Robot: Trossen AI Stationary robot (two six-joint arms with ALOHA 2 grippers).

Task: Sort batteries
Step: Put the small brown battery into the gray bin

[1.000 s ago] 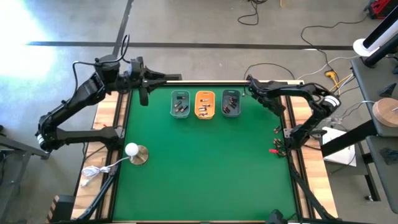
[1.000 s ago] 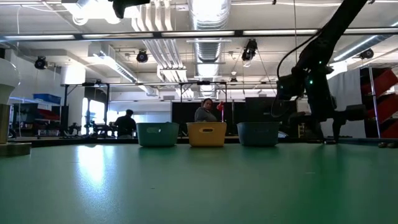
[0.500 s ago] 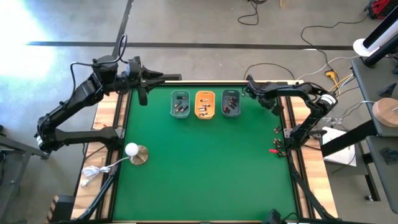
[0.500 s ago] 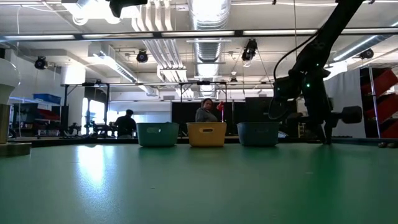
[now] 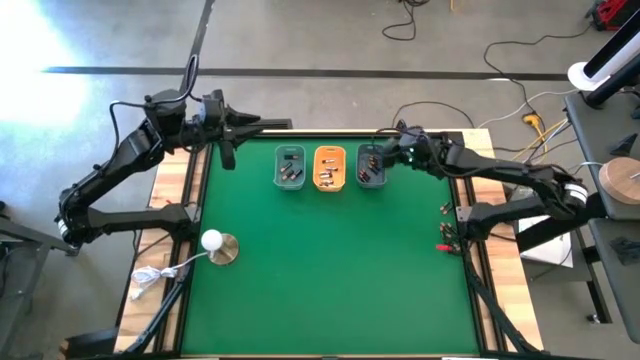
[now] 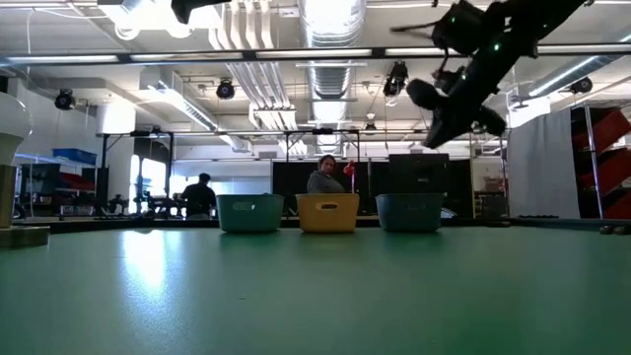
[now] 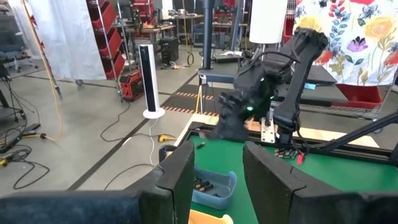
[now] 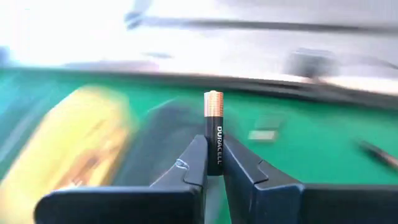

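Our right tool (image 8: 212, 163) pinches one upright battery (image 8: 213, 130) above the blue tray (image 5: 372, 168) at the tabletop's (image 5: 330, 270) far edge; our left tool (image 7: 214, 171), part-open, holds nothing.

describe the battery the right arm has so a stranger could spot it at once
Start at the three small trays lined up along the far edge of the green table. The right pincer hangs by the rightmost tray, shut on one battery. Unlike the loose cells in the trays, it stands upright between the fingers, black with a copper end and white lettering.
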